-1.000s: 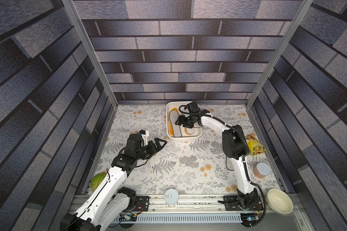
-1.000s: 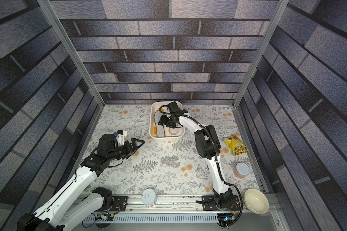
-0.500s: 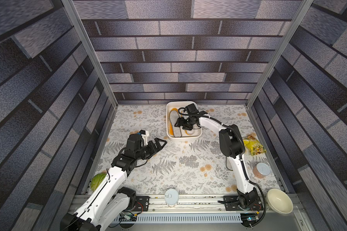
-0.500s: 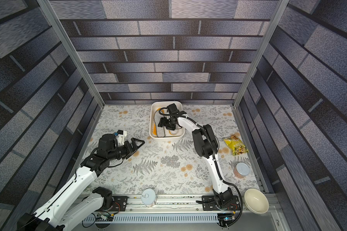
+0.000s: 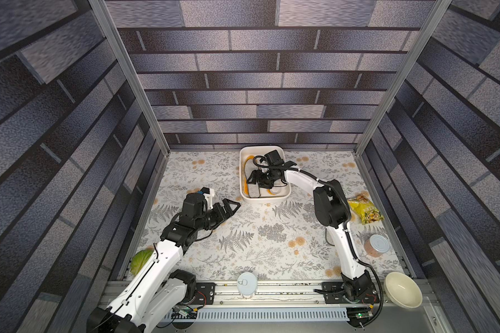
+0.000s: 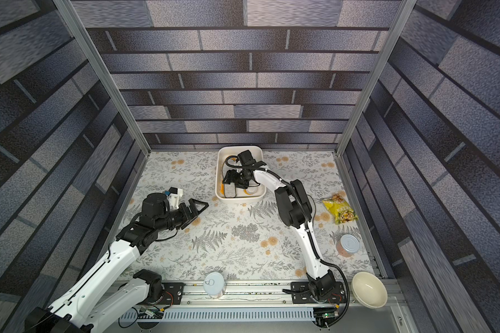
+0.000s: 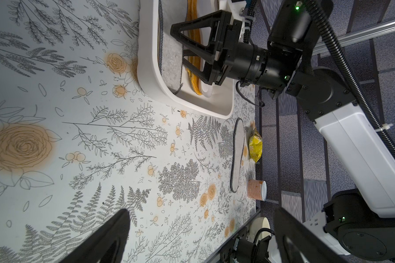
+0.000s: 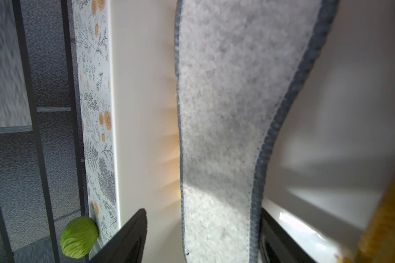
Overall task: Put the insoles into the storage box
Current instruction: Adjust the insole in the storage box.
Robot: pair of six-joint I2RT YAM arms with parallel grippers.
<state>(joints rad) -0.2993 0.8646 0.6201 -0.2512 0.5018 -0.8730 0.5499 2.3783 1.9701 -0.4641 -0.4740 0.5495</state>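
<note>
Lying in storage box (image 5: 264, 199): grey felt insole (image 8: 219, 113), orange insoles (image 7: 194, 86), white insole (image 7: 206, 90).
Right gripper (image 7: 178, 42): over box, jaws apart, gripping nothing.
Left gripper (image 5: 228, 206): wide open, empty.
Tablecloth: loose felt insole (image 7: 237, 154).

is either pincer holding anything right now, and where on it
Nothing is held. The right pincer stands open astride the grey felt insole in the storage box, gap on one side; the left pincer is open, empty.
</note>
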